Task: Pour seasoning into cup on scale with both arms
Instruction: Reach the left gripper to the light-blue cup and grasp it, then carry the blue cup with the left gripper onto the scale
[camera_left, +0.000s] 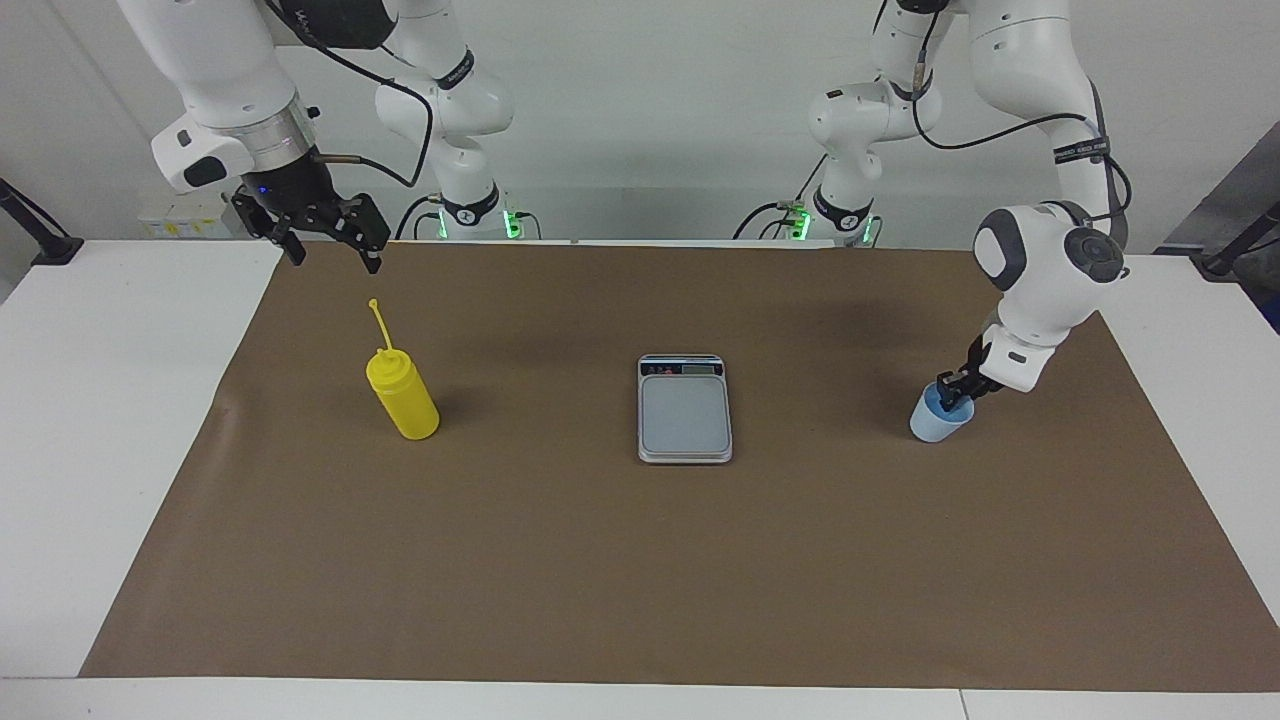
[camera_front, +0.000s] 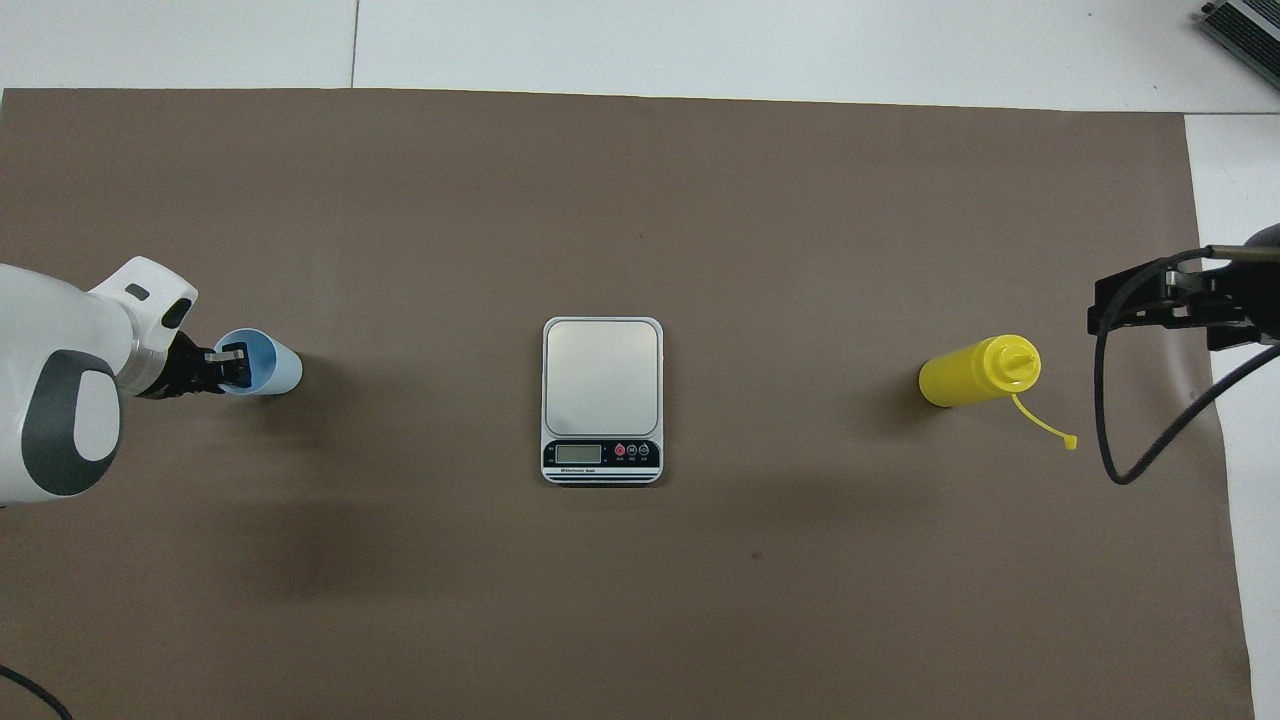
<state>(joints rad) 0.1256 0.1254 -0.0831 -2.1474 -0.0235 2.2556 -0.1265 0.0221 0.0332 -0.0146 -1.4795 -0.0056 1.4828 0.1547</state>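
The yellow seasoning bottle (camera_left: 403, 395) (camera_front: 975, 372) stands upright toward the right arm's end of the table, its cap off and dangling on its strap. My right gripper (camera_left: 333, 255) (camera_front: 1100, 305) is open and empty, raised in the air beside the bottle, not touching it. The pale blue cup (camera_left: 938, 420) (camera_front: 270, 365) stands on the table toward the left arm's end. My left gripper (camera_left: 955, 392) (camera_front: 228, 358) is down at the cup, closing on its rim with one finger inside. The scale (camera_left: 685, 415) (camera_front: 602, 375) lies between them with nothing on its plate.
A brown paper mat (camera_left: 640, 580) (camera_front: 640, 600) covers most of the white table. The scale's display end faces the robots. A black cable (camera_front: 1150, 450) loops down from the right arm over the mat's edge.
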